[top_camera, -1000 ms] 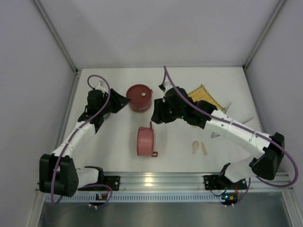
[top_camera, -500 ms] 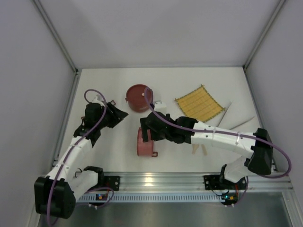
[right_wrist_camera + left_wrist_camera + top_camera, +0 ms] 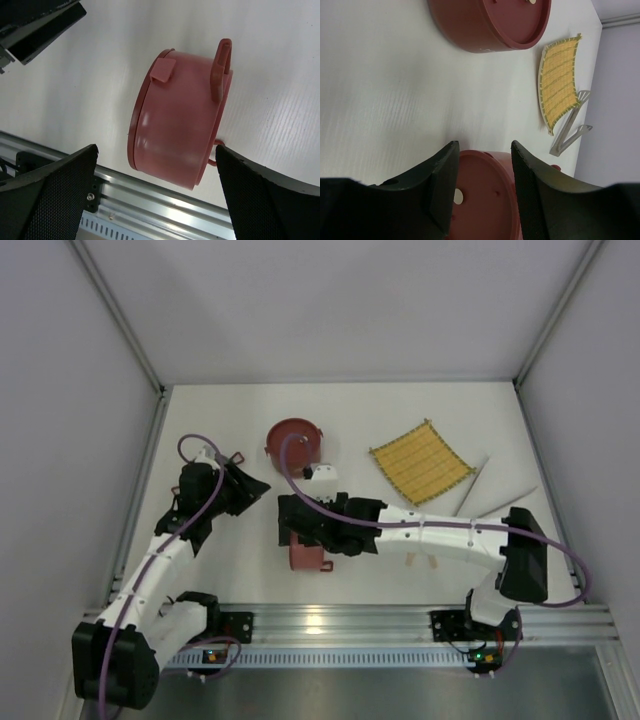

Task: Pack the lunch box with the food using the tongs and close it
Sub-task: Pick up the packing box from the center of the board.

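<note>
Hovering my right gripper (image 3: 155, 150), jaws spread wide and empty, right over the lunch box bowl (image 3: 175, 125), which lies tipped on its side by the near edge of the table (image 3: 400, 420), middle. Its axis looks to run finger to finger. Left gripper (image 3: 483, 150) is half spread, empty, farther off. Tongs (image 3: 497, 503) lie well apart, toward the right edge.

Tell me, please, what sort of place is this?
Probably a robot laboratory work cell, not a kitchen. Plain grey panel walls enclose a white table; a left arm and a right arm are bolted to a metal rail at its near edge.
</note>
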